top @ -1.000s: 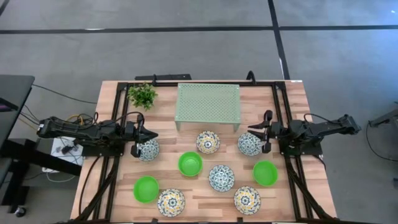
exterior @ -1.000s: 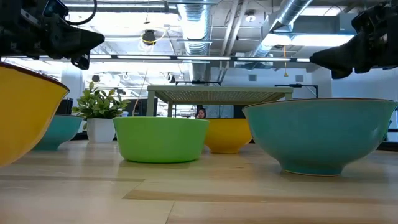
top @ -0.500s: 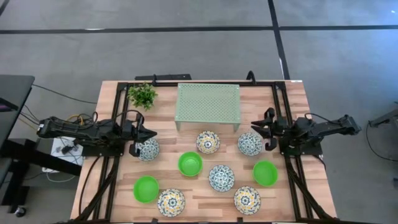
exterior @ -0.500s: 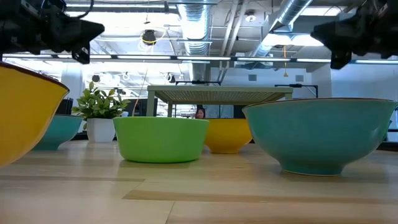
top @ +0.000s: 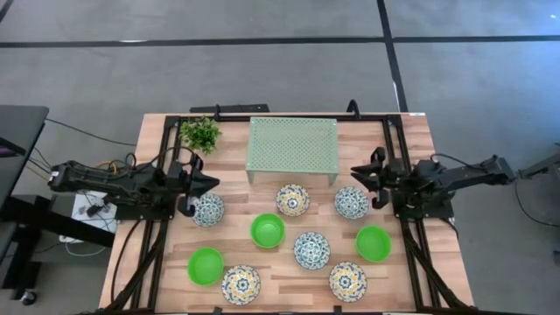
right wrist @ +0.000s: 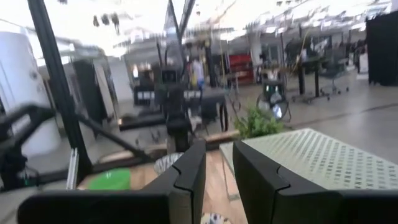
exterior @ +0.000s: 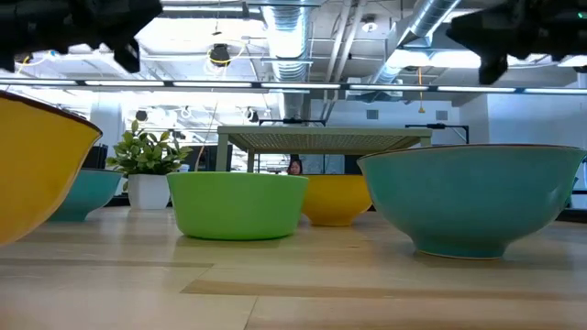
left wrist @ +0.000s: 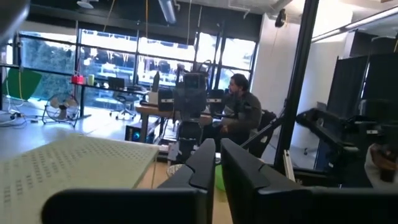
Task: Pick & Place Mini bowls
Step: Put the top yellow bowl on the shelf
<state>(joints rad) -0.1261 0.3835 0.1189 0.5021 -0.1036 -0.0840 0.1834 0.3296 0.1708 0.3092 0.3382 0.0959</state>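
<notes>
Across the centre and lower frame we see nine bowls [top: 267, 230] on the table [top: 411, 131]. Our left gripper [top: 203, 185] and right gripper [top: 360, 173] hover empty, fingers slightly parted.

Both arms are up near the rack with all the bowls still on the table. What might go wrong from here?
1. The left gripper hangs high above the blue-patterned bowl; a careless descent may hit its rim and push it.
2. The right gripper sits close to the rack and another patterned bowl; swinging sideways may clip either.
3. The bowls lie close together, so a nudge could knock neighbours.
</notes>
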